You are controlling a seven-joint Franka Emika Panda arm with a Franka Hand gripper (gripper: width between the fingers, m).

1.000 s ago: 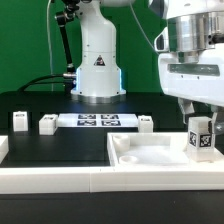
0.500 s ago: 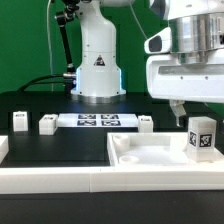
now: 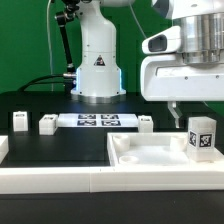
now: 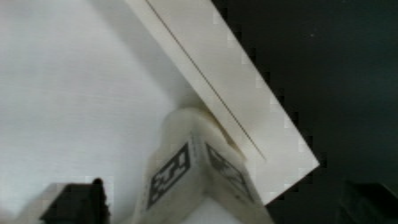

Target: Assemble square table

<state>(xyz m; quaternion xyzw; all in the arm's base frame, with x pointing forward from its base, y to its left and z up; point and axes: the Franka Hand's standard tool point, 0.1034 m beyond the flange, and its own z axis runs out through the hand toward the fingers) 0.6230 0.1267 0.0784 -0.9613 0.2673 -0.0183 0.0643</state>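
**One leg peg upright on the table top, gripper released above it**

*Hidden or unclear.* The gripper point(image 3: 197, 108) hung above the upright leg peg point(image 3: 202, 136). Its white housing was cut off by the exterior view's top and right edges. Only one finger point(image 3: 176, 113) showed there, beside and above the peg and not touching it. The jaws stood spread and grasped nothing. In the wrist view one dark, blurred finger point(image 4: 77, 200) was apart from the leg peg point(image 4: 185, 175); the second finger could not be made out against the black table point(image 4: 338, 60). The table top point(image 3: 150, 158) ran out of the exterior view on its right, so its full outline was not seen. A white piece point(image 3: 3, 148) at that view's left edge was too cropped to identify.

*Counts.* There was one table top and four leg pegs. One peg stood on the top. Three leg pegs stood on the black table in a row with the marker board point(image 3: 97, 120): two point(image 3: 19, 121) point(image 3: 47, 124) to the exterior view's left of the board and one point(image 3: 146, 122) to its right. There was also one white rail point(image 3: 50, 180) and one robot base point(image 3: 98, 60).

*Orientation.* The table top lay flat in front, toward the exterior view's right, with its recessed face up point(image 4: 71, 80). The upright peg stood in that recess just inside the rim point(image 4: 222, 90). Its long axis was vertical and a tag faced the exterior camera.
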